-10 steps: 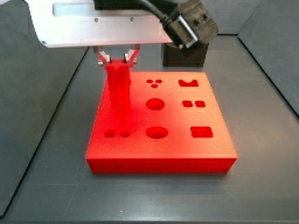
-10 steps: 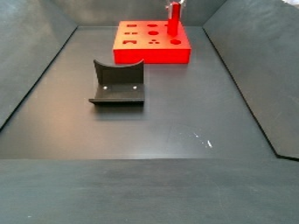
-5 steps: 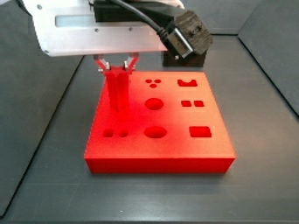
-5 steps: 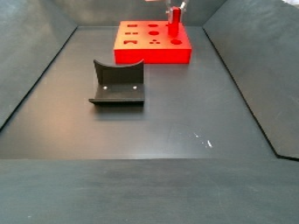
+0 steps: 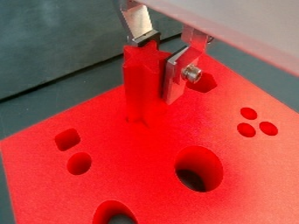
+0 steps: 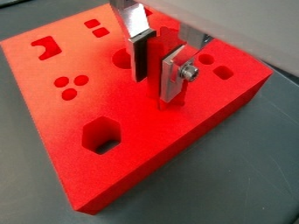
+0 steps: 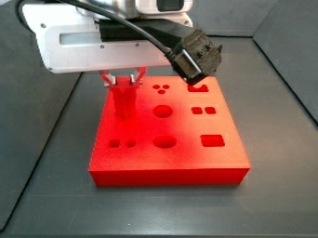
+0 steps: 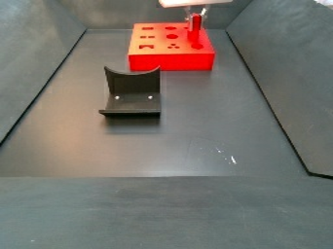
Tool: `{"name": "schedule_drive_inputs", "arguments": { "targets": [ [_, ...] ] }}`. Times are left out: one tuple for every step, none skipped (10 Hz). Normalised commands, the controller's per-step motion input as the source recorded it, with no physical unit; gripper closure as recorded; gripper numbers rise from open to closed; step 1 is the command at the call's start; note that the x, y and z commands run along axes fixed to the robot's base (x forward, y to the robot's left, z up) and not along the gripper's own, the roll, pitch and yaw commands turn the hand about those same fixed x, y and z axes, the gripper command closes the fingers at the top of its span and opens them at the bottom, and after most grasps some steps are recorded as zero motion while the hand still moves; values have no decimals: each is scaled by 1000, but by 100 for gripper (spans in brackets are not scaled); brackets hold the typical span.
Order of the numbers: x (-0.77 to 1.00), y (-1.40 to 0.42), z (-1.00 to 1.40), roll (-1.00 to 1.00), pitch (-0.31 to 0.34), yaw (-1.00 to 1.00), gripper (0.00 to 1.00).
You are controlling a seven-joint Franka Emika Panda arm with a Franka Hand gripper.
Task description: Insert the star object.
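Observation:
The star object (image 5: pixel 140 87) is a slim bright red peg with a star-shaped section. It stands upright with its lower end in a hole midway along one edge of the wide red block (image 5: pixel 140 175). My gripper (image 5: pixel 160 63) is shut on the peg's upper part, one silver finger (image 5: pixel 142 33) on each side. The other wrist view shows the same grip (image 6: pixel 158 72) on the peg (image 6: pixel 158 87). In both side views the gripper (image 7: pixel 125 78) (image 8: pixel 196 16) hangs over the block (image 7: pixel 168 149) (image 8: pixel 166 53), with the peg (image 7: pixel 125 100) (image 8: pixel 196 31) below it.
The block (image 6: pixel 140 149) has several other shaped holes: round (image 5: pixel 198 168), square (image 7: pixel 214 141) and hexagonal (image 6: pixel 103 134). A dark grey curved holder (image 8: pixel 130 92) stands on the dark floor in front of the block. Raised dark walls (image 8: pixel 33 97) border the floor.
The gripper has moved down with the peg. The peg now stands lower, with less of it showing above the block.

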Motion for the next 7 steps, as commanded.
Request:
{"name": "schedule_drive_inputs", "arguments": {
  "targets": [
    [0,0,-849,-36,-194,189,100],
    [0,-9,-820,-39,-211,151,100],
    [0,0,-837,0,-211,80,100],
    [0,-17,-814,29,-219,0,100],
    [9,-100,-769,23,-243,0,100],
    [0,-60,-717,24,-271,0,100],
    [-43,0,-737,194,-184,-60,100]
  ]
}}
